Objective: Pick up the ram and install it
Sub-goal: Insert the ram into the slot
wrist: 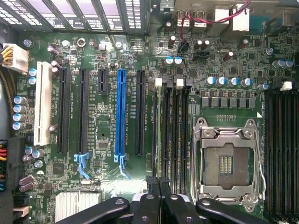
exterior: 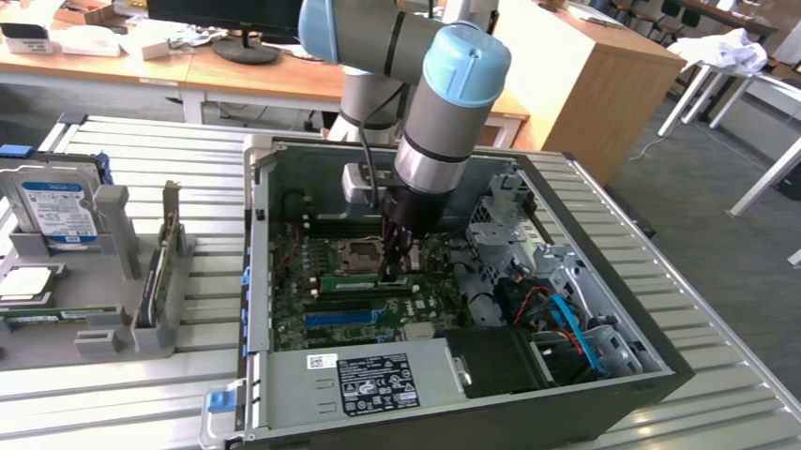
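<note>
Gripper [wrist: 158, 182] fingers are squeezed together on nothing, tips parked right over one end of the ram [wrist: 161, 126], which stands on edge in a black memory slot just beside the CPU socket [wrist: 227, 161] on the motherboard [wrist: 107, 70] inside the open PC case [exterior: 254, 244].

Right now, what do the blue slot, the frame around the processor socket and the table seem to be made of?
Blue slot: likely plastic, even matt colour. Socket frame: bare metal, silvery with bright glints. Table: probably aluminium, pale grey ribbed slats with dull sheen.
</note>
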Robot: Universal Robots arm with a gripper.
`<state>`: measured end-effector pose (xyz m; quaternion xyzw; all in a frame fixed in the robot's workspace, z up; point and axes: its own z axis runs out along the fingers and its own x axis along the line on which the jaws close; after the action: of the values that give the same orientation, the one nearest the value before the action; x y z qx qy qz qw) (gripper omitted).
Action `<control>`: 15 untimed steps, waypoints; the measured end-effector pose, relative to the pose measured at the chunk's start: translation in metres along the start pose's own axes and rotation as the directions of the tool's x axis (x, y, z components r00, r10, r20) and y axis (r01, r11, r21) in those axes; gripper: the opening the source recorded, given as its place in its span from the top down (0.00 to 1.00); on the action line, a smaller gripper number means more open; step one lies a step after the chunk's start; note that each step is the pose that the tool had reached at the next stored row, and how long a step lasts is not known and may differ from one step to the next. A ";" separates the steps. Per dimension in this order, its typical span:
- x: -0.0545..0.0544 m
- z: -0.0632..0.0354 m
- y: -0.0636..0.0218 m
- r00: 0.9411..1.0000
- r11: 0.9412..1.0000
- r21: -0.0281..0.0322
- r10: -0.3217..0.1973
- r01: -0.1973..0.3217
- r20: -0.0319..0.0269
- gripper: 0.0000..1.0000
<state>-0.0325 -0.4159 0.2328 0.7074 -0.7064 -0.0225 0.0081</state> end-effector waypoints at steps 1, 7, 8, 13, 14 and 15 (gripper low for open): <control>0.000 0.0000 0.0000 1.000 1.000 0.000 0.000 0.000 0.000 0.88; 0.000 0.0027 0.0001 1.000 1.000 0.002 0.000 0.000 0.000 0.88; 0.000 0.0029 0.0002 1.000 1.000 0.003 0.000 0.000 0.000 0.88; 0.000 0.0044 0.0003 1.000 1.000 0.005 0.000 0.000 0.000 0.88; 0.000 0.0047 0.0003 1.000 1.000 0.005 0.000 0.000 0.000 0.88; 0.000 0.0050 0.0005 1.000 1.000 0.005 0.000 0.000 0.000 0.88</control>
<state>-0.0332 -0.4161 0.2278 0.7075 -0.7064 -0.0209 0.0064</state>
